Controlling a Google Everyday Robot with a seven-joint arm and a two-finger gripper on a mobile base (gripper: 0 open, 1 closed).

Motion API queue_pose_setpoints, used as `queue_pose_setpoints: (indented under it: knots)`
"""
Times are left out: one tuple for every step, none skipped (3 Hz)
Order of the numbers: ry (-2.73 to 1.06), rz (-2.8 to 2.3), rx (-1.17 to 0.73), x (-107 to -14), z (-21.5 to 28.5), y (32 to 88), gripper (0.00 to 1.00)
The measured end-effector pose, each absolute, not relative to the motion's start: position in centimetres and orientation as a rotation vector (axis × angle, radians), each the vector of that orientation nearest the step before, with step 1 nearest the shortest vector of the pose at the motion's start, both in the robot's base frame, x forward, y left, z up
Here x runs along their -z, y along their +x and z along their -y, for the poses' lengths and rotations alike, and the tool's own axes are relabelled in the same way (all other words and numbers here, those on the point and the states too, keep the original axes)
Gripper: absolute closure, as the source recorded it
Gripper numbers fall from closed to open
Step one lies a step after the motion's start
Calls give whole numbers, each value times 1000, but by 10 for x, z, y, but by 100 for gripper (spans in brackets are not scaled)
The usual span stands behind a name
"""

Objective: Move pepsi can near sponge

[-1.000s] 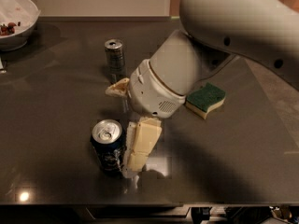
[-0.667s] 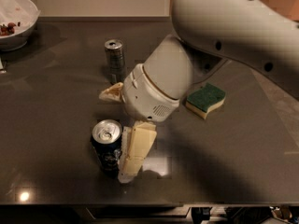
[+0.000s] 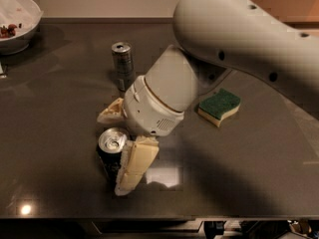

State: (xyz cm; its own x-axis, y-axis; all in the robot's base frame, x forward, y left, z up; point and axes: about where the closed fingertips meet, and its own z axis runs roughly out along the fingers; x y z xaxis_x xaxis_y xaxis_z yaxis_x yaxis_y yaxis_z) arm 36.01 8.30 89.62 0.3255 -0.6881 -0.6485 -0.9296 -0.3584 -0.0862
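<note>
The pepsi can stands upright near the table's front edge, dark blue with a silver top and pull tab. My gripper is lowered around it. One cream finger is behind the can and the other lies against its front right side. The jaws look open, with a gap showing at the far finger. The sponge, green top over a pale yellow base, lies to the right, well apart from the can. The arm's large white wrist hangs over the space between them.
A taller, slim silver-grey can stands behind the gripper. A white bowl with food sits at the back left corner. The dark table ends at its front edge just below the pepsi can.
The arm has shifted slightly left and the fingers have settled closer around the pepsi can. The can, the sponge and the silver can have not moved.
</note>
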Motion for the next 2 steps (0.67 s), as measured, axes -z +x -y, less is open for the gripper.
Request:
queue_pose_setpoints:
  knots:
    - [-2145, -1434, -720, -897, -81, 363, 42]
    - [-2134, -1455, -708, -901, -76, 369, 64]
